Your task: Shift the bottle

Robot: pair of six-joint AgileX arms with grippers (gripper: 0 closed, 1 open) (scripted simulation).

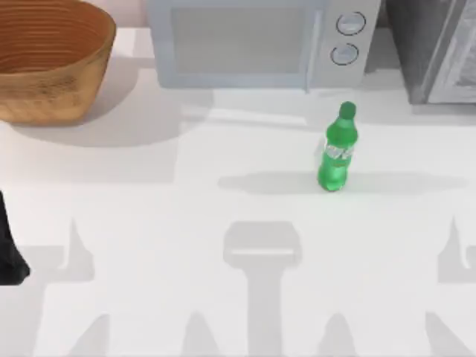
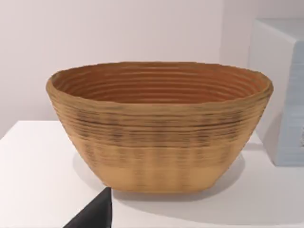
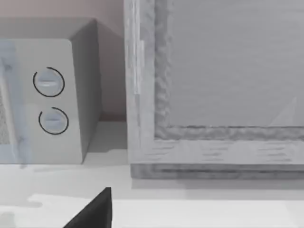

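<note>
The bottle (image 1: 338, 152) is small, bright green and translucent, with a green cap and a white-and-green label band. It stands upright on the white table, right of centre, just in front of the microwave's control panel. My left arm (image 1: 9, 253) is a dark shape parked at the table's left edge, far from the bottle. A dark part of my left gripper (image 2: 95, 213) juts into the left wrist view, facing the basket. A dark part of my right gripper (image 3: 95, 209) shows in the right wrist view, facing the microwave and the grey cabinet. Nothing touches the bottle.
A woven brown basket (image 1: 44, 59) (image 2: 159, 126) stands at the back left. A pale microwave (image 1: 260, 41) (image 3: 47, 95) with two round knobs sits at the back centre. A grey cabinet (image 1: 435, 48) (image 3: 218, 85) stands at the back right.
</note>
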